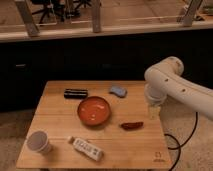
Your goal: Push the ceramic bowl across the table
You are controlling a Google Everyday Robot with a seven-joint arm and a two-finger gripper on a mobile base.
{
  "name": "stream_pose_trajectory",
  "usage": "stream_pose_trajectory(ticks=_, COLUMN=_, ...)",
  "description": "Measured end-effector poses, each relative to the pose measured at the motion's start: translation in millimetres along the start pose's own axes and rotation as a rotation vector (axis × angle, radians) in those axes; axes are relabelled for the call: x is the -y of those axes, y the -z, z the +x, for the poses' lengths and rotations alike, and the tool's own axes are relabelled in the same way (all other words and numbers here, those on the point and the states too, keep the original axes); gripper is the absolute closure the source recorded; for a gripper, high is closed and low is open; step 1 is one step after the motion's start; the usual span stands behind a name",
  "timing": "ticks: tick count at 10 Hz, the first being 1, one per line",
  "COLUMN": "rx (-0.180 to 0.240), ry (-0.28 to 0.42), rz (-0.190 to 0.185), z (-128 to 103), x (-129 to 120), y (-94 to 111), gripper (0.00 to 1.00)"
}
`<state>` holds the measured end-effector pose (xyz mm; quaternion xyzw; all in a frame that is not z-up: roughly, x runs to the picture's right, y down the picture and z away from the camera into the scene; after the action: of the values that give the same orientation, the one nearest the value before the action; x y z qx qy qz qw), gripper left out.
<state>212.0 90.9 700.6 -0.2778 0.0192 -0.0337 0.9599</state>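
The ceramic bowl (94, 110) is wide, shallow and glossy orange-red, and sits upright near the middle of the light bamboo table (55, 120). My white arm (167, 80) reaches in from the right. The gripper (152, 112) hangs down at the table's right edge, to the right of the bowl and apart from it, just above and right of a dark red chili-shaped thing (132, 125). Nothing shows in the gripper.
A black flat bar (75, 93) and a blue sponge-like thing (118, 91) lie behind the bowl. A grey-white cup (38, 142) stands front left. A white labelled bottle (86, 148) lies in front of the bowl. A dark cable (175, 145) hangs beside the table's right edge.
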Motion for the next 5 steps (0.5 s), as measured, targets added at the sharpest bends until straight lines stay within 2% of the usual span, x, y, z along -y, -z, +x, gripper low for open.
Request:
stream_pose_trajectory(ticks=3, rx=-0.012, ry=0.027, rz=0.0, z=-6.3, x=5.1, y=-5.9, gripper=0.2)
stream_pose_trajectory(ticks=5, rx=-0.007, ry=0.043, rz=-0.004, z=-18.7, x=7.9, y=-11.8, gripper=0.2)
